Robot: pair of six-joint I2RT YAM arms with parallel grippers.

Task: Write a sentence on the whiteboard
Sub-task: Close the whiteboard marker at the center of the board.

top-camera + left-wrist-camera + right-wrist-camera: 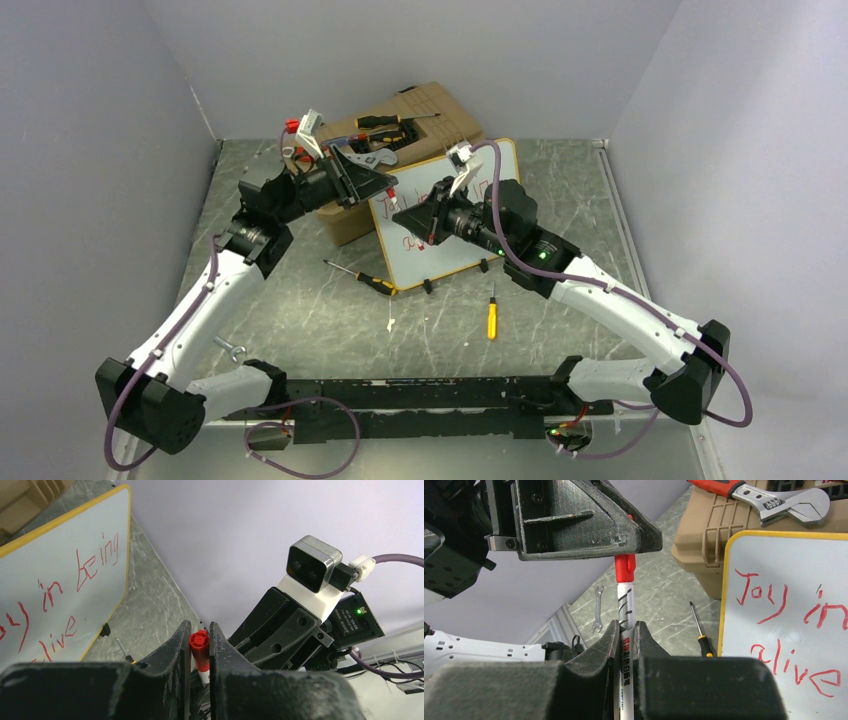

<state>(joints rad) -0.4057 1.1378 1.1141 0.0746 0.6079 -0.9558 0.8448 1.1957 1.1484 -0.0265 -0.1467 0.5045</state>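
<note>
The whiteboard (447,257) stands tilted back on the bench (330,330), a little toward 1 o'clock from the middle of the top view, with its two black clip feet on the edge at 6 o'clock. On it the sentence (774,600) is written in thin red letters, in two lines: "Joy in being" and under it "alive".

Both arms meet in the air above the board's 11 o'clock corner. The right jaws are pressed on the white body of a marker (626,605), which stands out straight between them. The left jaws pinch the red cap (199,641) at the marker's far end, so the two arms hold the same pen from opposite ends. Whether the cap sits fully on the pen, I cannot tell.

A tan toolbox (420,105) stands touching the board at 11 o'clock, with an adjustable wrench (784,502) on top. A screwdriver with a yellow handle (491,318) lies on the bench at 6 o'clock from the board, and a second screwdriver (375,283) lies just beside its 7 o'clock corner.
</note>
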